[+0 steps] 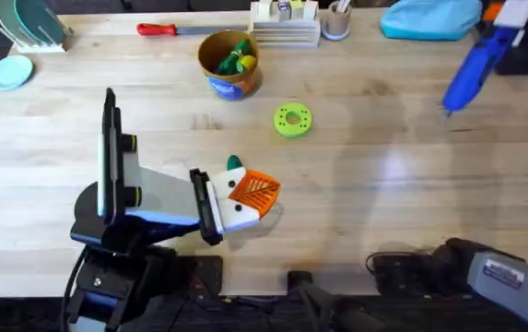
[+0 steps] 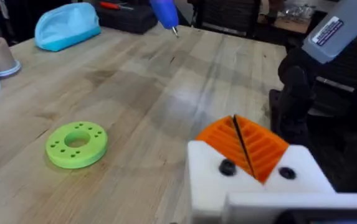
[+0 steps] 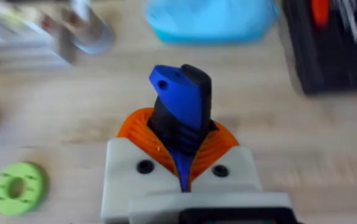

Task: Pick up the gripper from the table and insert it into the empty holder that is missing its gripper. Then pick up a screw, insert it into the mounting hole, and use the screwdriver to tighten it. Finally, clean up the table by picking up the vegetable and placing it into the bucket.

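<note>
Screwdriver (image 3: 181,106): bright blue body, black part.
Right gripper (image 3: 181,163): clamped on the screwdriver.
Left gripper (image 1: 254,192): pads together, empty.

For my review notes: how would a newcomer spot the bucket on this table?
Look along the far edge of the wooden table, just this side of the red-handled screwdriver. The bucket is the round tan one with a blue band, holding green and yellow toy pieces; the nearby green disc is flat.

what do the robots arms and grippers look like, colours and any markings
Both grippers have white block fingers tipped with orange ribbed pads, each block carrying dark round screw heads: the left gripper and the right gripper. The left arm is black with white and grey panels and yellow-green joint accents. The right arm has a grey link bearing a printed label.
</note>
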Robot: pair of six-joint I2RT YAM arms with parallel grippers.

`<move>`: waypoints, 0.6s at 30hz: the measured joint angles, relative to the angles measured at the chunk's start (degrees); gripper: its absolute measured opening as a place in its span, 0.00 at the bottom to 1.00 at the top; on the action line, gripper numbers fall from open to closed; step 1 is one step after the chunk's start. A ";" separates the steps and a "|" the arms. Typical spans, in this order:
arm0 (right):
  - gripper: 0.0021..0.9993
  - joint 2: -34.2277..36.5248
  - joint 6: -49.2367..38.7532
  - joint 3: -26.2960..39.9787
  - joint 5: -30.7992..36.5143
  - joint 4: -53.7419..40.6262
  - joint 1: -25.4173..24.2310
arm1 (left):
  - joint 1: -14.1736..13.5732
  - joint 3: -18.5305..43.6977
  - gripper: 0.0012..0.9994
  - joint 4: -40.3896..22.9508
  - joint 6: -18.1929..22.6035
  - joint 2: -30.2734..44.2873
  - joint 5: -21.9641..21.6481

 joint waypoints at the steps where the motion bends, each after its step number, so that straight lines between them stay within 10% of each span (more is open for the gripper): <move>1: 0.02 -2.54 1.08 -0.71 -0.64 1.73 1.65 | 0.00 0.00 0.01 0.00 0.01 0.01 0.02; 11: 0.02 -27.00 10.47 -15.74 -3.63 26.51 28.04 | 0.00 0.00 0.01 0.00 -0.01 0.01 0.00; 18: 0.02 -31.30 12.22 -22.45 -3.10 44.48 51.23 | 0.00 0.00 0.01 0.00 0.01 -0.01 0.00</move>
